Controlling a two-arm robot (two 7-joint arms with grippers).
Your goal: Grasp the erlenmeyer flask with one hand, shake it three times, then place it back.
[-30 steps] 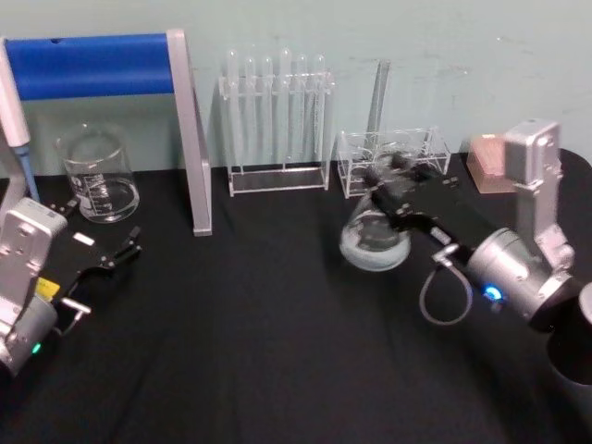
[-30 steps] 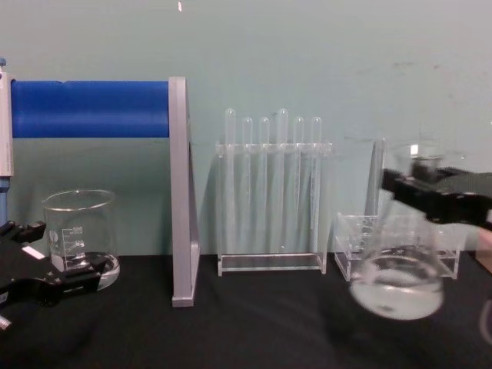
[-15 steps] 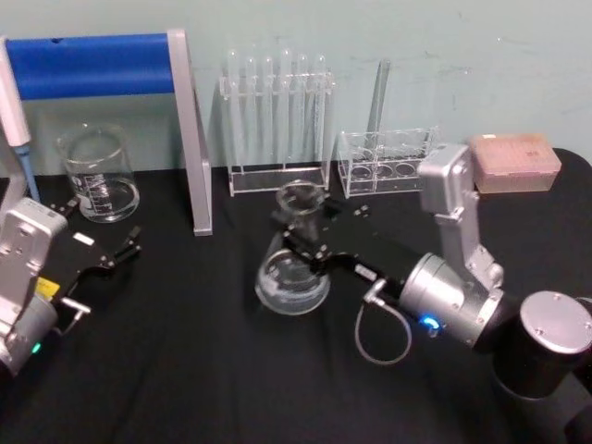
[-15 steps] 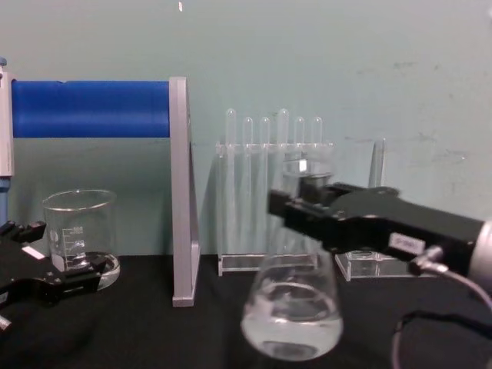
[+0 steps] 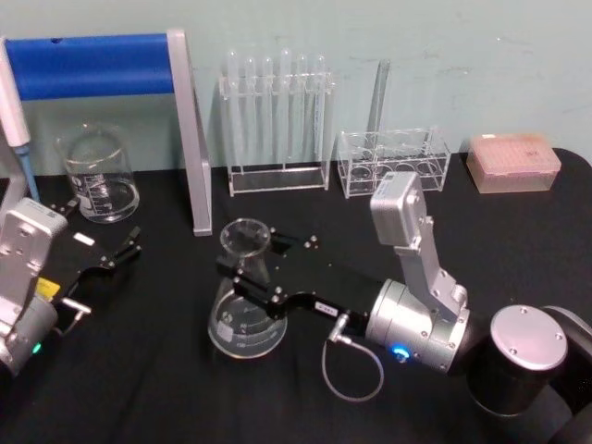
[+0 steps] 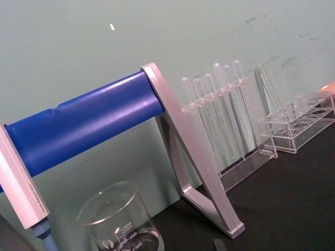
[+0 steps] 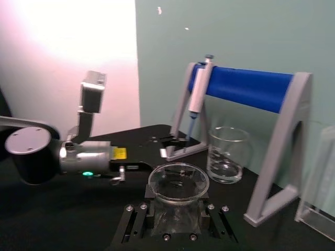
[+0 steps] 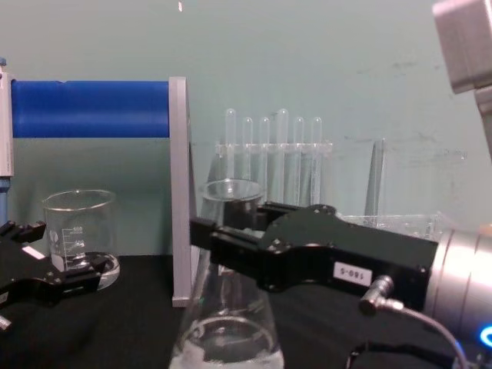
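The erlenmeyer flask is clear glass with a little clear liquid in its wide base. It is held upright in the air over the middle of the black table, toward the front. My right gripper, the hand with a white number label, is shut on the flask's neck just under the rim. From the chest the flask shows large and low, with the right gripper across its neck. The right wrist view looks down into the flask's rim between the black fingers. The left gripper rests open at the table's left, by the beaker.
A glass beaker stands at the back left under a blue-barred stand holding a pipette. Along the back wall are a test tube rack, a low clear rack and a pink box.
The right gripper has swung the flask from the back right, near the low clear rack, leftward and toward the front. The left arm has not moved.
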